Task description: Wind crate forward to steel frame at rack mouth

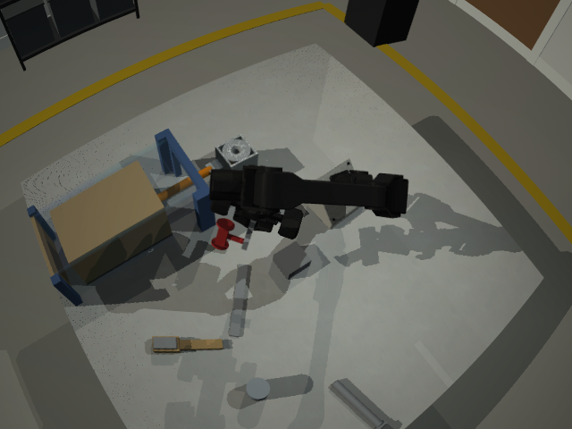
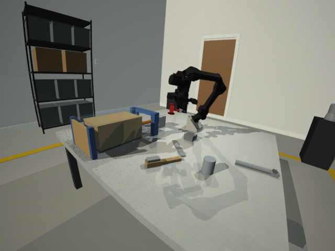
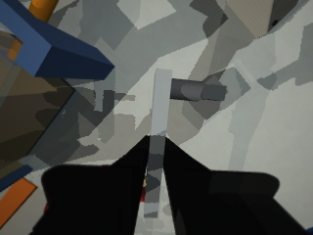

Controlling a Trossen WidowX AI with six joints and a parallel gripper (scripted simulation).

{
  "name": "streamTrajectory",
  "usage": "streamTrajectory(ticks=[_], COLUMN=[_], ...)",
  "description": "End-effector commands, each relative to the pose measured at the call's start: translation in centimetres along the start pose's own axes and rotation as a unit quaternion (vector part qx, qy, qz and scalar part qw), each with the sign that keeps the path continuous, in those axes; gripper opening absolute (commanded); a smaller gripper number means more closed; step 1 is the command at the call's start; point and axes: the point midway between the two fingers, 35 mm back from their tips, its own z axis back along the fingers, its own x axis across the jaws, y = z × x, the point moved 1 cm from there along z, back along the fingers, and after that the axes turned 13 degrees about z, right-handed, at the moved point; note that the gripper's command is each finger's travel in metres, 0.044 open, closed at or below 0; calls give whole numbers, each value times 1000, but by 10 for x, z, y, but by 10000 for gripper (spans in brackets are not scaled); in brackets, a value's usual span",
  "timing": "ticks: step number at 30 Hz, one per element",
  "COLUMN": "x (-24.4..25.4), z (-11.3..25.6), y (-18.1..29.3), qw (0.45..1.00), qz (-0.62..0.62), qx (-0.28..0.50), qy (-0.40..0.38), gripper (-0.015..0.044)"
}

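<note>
My gripper point(image 3: 155, 140) is shut on the winch handle's grey arm point(image 3: 160, 105), above the bench. The handle's dark key point(image 3: 196, 90) sticks out sideways in the wrist view; its red knob point(image 1: 222, 234) point(image 2: 171, 108) hangs beside the fingers. The tan crate point(image 1: 108, 207) point(image 2: 120, 132) point(image 3: 24, 117) sits flat in the cubby. An orange rod point(image 1: 180, 186) point(image 2: 146, 122) spans a gap from the crate through the blue steel frame point(image 1: 205, 211) point(image 2: 154, 124) point(image 3: 73, 61). The grey winch point(image 1: 236, 150) point(image 2: 162, 121) stands just beyond the frame, round hole on top. The handle is clear of it.
A grey block point(image 1: 287, 259) point(image 2: 190, 136) lies near the arm's slanted base plate point(image 2: 192, 124). A flat grey bar point(image 1: 239, 298) point(image 2: 178, 148), a wooden-handled tool point(image 1: 200, 344) point(image 2: 170, 160), a grey cylinder point(image 1: 257, 388) point(image 2: 208, 165) and a long grey tool point(image 1: 357, 402) point(image 2: 253, 166) are on the bench.
</note>
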Motion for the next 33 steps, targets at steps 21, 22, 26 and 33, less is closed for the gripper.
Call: streamTrajectory(ticks=[21,22,26,33], x=[66,66,66,60], z=[-16,-17,-25,-43], y=[-182,-190,-222,-275], qw=[962,958,944,915], qz=[-273,-284,-328,-399], qx=[-12,-12,-10,-4], qy=[19,21,31,51], gripper=[0,0,0,0])
